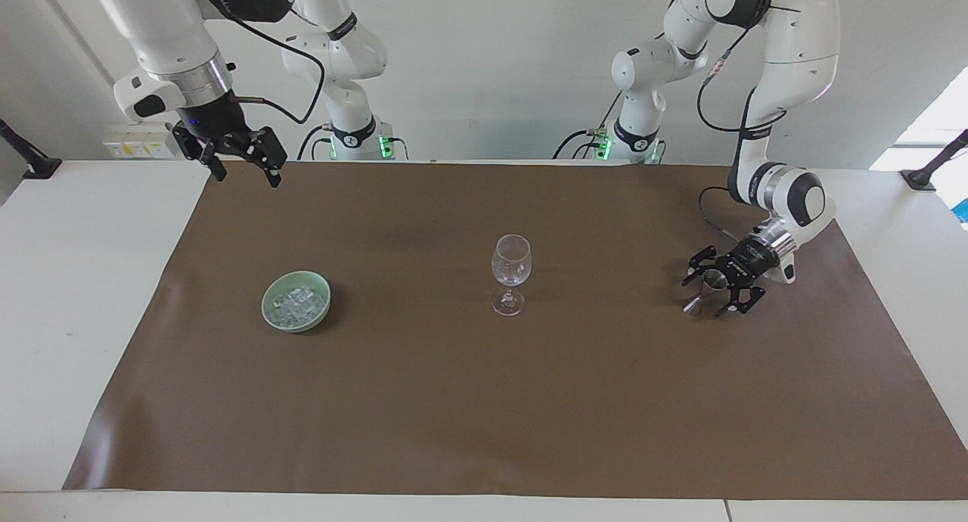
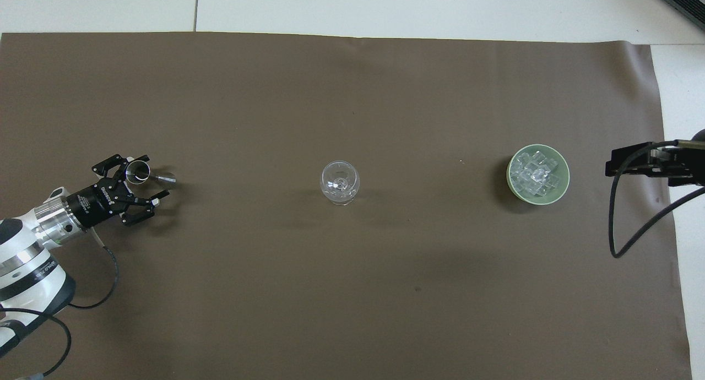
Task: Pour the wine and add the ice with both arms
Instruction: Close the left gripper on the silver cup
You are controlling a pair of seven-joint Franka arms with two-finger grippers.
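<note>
We had the left gripper [image 1: 709,289] low at the small metal jigger [image 1: 707,287], fingers spread either side, not clamped. Right gripper [image 1: 240,162] hung unclenched, waiting above the mat's [image 1: 484,401] side edge. Ice [image 1: 298,303] sat in the green bowl [image 1: 277,318], beside the wine glass [image 1: 511,271].

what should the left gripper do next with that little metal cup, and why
Probably close on it. The left gripper is low at the metal cup, its open fingers on either side, so the cup is not gripped yet. The glass stands empty at mid-table. The right gripper waits, raised, and the ice sits untouched in its bowl.
</note>
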